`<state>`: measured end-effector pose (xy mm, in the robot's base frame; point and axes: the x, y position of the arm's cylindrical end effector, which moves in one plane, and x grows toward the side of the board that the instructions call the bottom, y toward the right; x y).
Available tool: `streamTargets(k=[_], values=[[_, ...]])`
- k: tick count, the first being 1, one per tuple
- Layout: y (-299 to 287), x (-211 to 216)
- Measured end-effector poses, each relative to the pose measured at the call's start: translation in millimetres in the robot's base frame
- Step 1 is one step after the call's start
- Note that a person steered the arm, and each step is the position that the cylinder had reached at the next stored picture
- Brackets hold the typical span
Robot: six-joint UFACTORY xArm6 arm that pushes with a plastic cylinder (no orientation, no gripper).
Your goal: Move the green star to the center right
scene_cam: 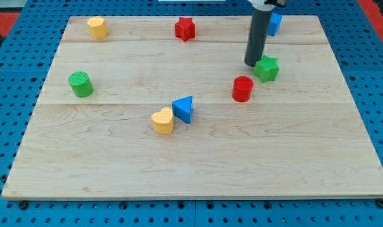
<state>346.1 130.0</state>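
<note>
my tip [252, 64] touching green star [267, 68] on its left | star sits to the tip's right, push goes rightward | no fingers here, just a rod

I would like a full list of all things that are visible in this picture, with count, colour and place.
green star: 1, green, right of centre, touching my tip on its right
red cylinder: 1, red, lower left of the star
red star: 1, red, top middle
blue cube: 1, blue, top right, partly behind the rod
yellow block: 1, yellow, top left
green cylinder: 1, green, left side
yellow heart: 1, yellow, centre
blue triangle: 1, blue, right beside the heart
wooden board: 1, light wood, on blue pegboard
my tip: 1, dark rod, at the star's left edge
</note>
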Motion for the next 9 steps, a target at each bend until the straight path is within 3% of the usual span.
streamTargets(k=[2, 9], values=[[26.3, 33.7], [23.2, 33.7]])
